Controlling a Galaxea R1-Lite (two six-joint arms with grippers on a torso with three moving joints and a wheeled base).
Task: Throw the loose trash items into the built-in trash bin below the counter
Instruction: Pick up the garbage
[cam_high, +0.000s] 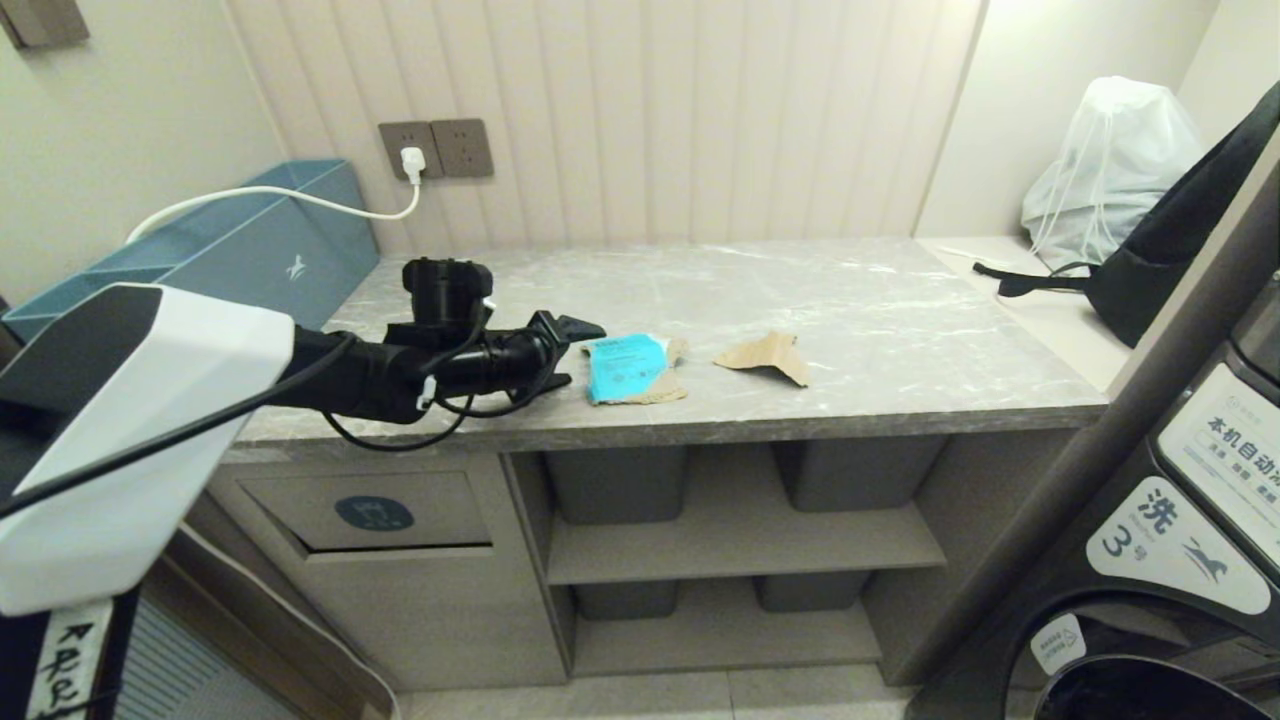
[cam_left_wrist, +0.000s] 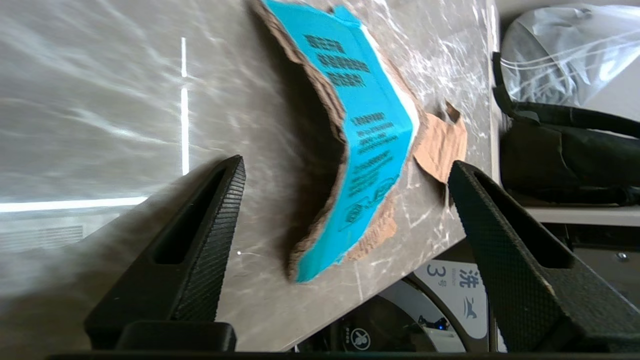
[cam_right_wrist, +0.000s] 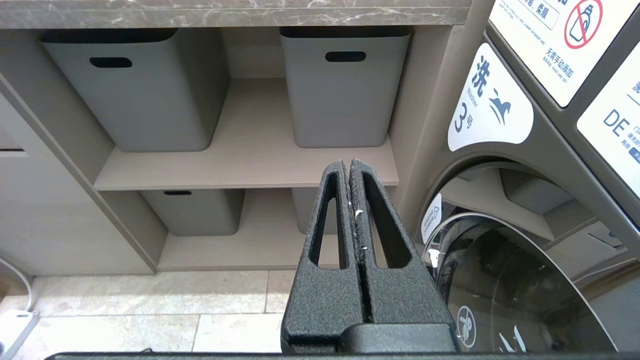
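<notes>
head: high, facing down at the counter (cam_high: 850, 300) | left wrist: close, level along counter toward cyan cardboard scrap (cam_left_wrist: 360, 150), shared with head | right wrist: about counter height, facing grey storage tubs (cam_right_wrist: 335, 85)

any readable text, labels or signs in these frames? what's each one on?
"洗 3号": white label on the washing machine.
"DE": white panel, cut off.
"本机自动": white panel, the rest is too small to read.
White bin icon: blue sticker on the built-in trash bin.
Print on the cyan cardboard scrap: blurred.
</notes>
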